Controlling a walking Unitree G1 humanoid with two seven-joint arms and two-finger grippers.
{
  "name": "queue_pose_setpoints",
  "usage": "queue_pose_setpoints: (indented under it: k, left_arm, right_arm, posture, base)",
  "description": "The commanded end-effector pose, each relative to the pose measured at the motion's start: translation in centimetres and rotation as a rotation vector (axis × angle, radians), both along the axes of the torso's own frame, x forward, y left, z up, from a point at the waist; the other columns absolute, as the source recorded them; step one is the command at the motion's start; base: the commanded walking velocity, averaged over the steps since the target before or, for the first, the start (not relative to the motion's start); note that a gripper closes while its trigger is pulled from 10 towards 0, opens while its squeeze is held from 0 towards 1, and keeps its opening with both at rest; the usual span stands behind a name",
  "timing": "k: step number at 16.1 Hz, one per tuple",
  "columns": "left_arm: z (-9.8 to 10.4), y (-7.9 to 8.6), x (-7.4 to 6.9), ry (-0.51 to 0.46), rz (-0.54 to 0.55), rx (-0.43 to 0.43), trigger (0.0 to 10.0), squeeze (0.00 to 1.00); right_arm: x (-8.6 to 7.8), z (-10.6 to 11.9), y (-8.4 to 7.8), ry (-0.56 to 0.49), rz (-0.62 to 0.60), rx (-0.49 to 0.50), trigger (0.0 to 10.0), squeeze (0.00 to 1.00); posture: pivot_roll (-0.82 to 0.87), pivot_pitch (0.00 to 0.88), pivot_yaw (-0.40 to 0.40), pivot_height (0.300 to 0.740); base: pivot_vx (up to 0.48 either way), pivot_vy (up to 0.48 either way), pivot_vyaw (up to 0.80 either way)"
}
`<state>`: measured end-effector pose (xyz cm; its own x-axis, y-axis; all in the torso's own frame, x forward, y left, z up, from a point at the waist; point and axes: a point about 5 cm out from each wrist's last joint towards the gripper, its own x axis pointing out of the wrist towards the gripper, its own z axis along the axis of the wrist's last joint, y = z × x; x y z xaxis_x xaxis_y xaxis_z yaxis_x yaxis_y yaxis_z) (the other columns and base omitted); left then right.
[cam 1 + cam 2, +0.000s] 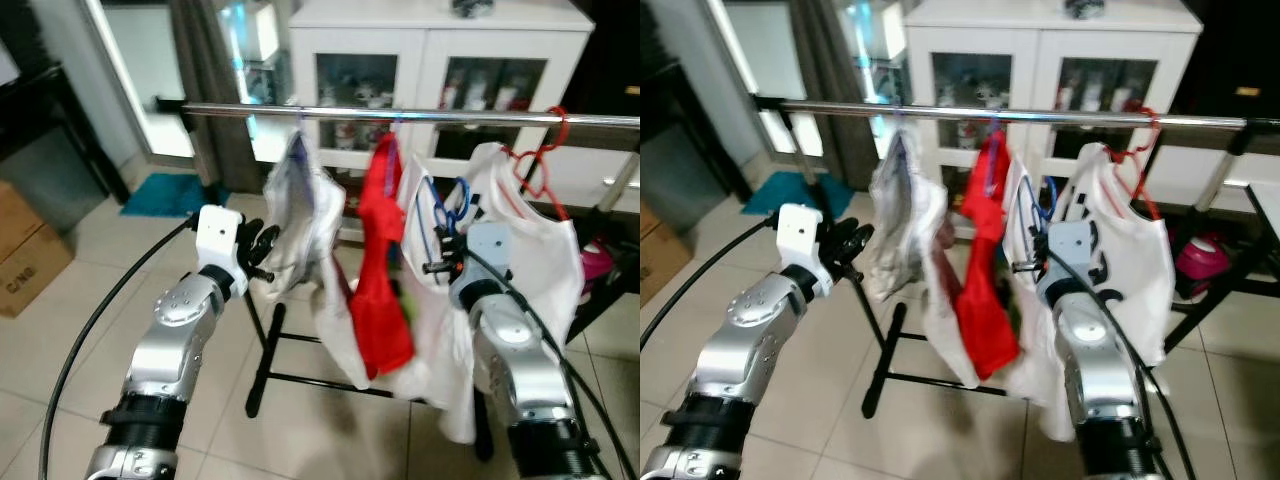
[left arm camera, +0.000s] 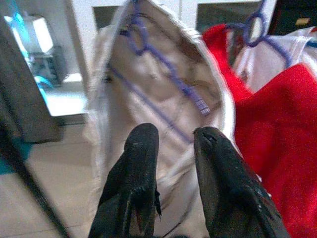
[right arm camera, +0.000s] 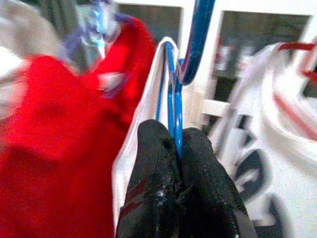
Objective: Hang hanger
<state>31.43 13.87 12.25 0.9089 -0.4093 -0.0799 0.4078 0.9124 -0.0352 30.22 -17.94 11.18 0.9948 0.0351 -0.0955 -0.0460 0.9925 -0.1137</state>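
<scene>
A silver rail runs across at chest height. From it hang a pale garment on a purple hanger, a red garment and a white shirt on a red hanger. Between the red garment and that shirt, my right gripper is shut on the wire of a blue hanger carrying a white garment. The blue hanger's hook sits below the rail. My left gripper is open beside the pale garment, with nothing between its fingers.
A white cabinet with glass doors stands behind the rail. The rack's black legs rest on the tiled floor below the clothes. A cardboard box and a teal mat lie at the left. A pink object sits at the right.
</scene>
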Motion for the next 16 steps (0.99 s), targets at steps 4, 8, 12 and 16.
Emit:
queue_pose_setpoints:
  k: [4, 8, 12, 16]
  left_arm:
    - [1.1, -0.1, 0.2, -0.045, -0.054, 0.045, 10.0, 0.00]
    - [3.1, -1.4, 0.0, -0.116, -0.268, 0.086, 10.0, 0.00]
    - [5.5, -3.3, 0.9, -0.148, -0.522, 0.108, 10.0, 0.00]
    - [6.6, -5.0, 1.9, -0.155, -0.683, 0.127, 10.0, 0.00]
  right_arm:
    - [1.7, 3.8, -0.7, -0.136, -0.033, -0.050, 10.0, 0.00]
    - [3.4, 5.8, -1.5, -0.193, -0.082, -0.065, 10.0, 0.00]
    - [6.3, 6.1, -2.0, -0.097, -0.073, -0.135, 10.0, 0.00]
    - [8.9, 7.4, -3.3, -0.037, -0.149, -0.115, 10.0, 0.00]
  posture:
    - [-0.09, 0.000, 0.072, 0.740]
    - [-0.08, 0.000, 0.087, 0.740]
    - [-0.08, 0.000, 0.090, 0.740]
    - [-0.07, 0.000, 0.091, 0.740]
  base:
    - [0.255, 0.000, 0.00]
    - [0.000, 0.000, 0.00]
    - [0.000, 0.000, 0.00]
    - [0.000, 0.000, 0.00]
